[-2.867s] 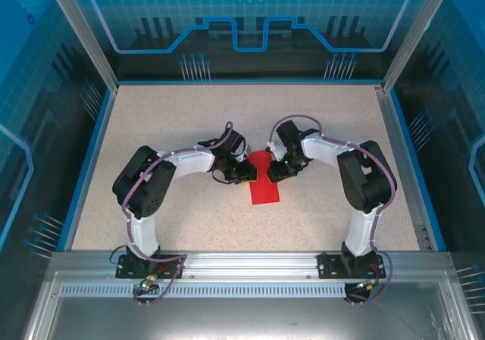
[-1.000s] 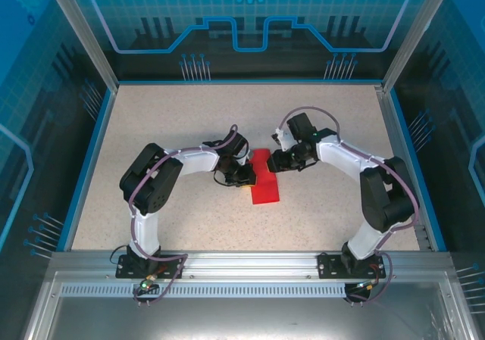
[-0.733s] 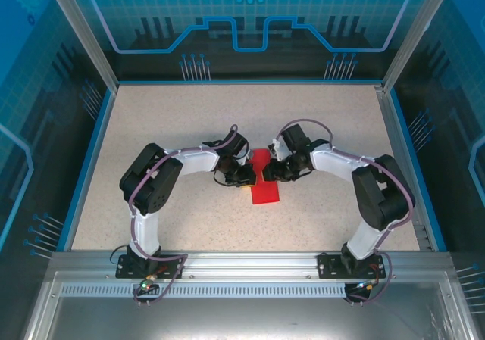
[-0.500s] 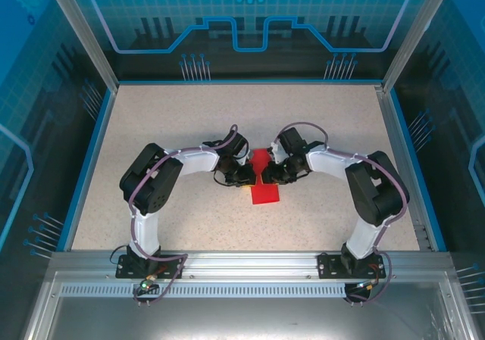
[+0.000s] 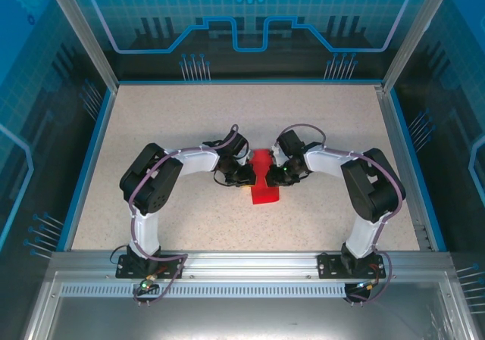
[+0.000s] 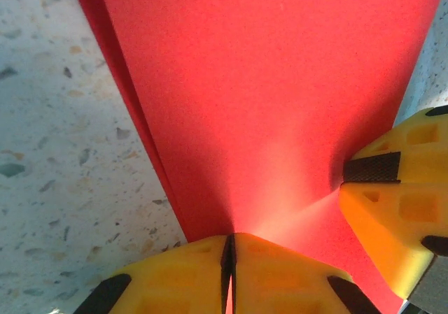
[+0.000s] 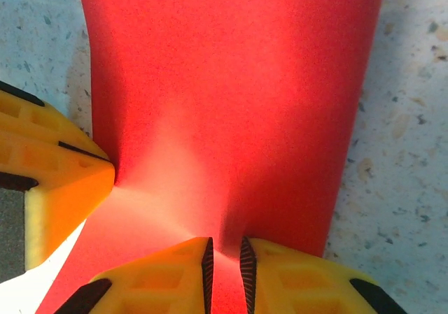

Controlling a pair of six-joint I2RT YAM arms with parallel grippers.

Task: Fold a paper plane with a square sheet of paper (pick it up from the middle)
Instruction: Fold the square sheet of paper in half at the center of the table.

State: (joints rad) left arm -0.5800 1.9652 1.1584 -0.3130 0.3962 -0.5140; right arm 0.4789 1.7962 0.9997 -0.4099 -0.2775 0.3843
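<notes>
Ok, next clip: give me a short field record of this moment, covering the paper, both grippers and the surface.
object: thin bright red paper sheet, folded narrower than square, layered edge visible in the left wrist view
location: lying on the speckled beige table top, mid-table between the two arms
left gripper: shut on the sheet's left side
right gripper: part open on the opposite side, paper between its jaws
paper state: puckered near both grippers
plane shape: not yet formed, no pointed nose visible
</notes>
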